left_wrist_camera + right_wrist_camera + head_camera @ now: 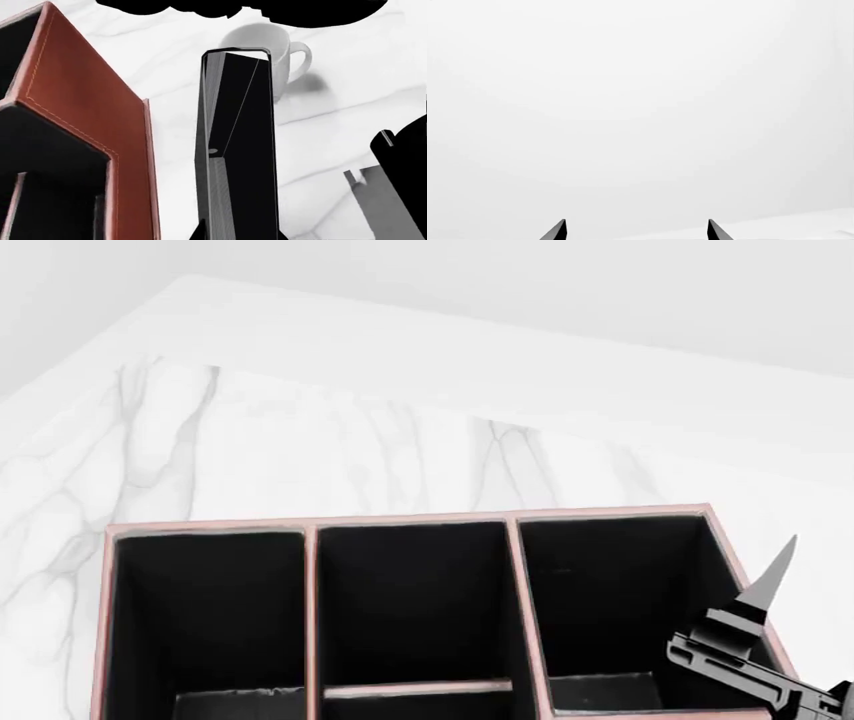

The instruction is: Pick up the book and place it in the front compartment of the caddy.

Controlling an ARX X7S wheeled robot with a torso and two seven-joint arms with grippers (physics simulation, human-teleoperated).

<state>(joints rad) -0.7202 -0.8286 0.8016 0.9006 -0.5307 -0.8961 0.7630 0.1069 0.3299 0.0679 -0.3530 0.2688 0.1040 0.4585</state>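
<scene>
A thin black book with white page edges [237, 145] stands clamped in the left claw [237, 235] above the white marbled counter [347, 125], just beside the reddish-brown leather-look caddy [87, 115]. The carry step looks under way; next, the book must drop upright into the middle black-lined compartment [414, 605]. The right claw [637, 231] gapes empty. Count: one book, one caddy, one white mug [263, 55].
</scene>
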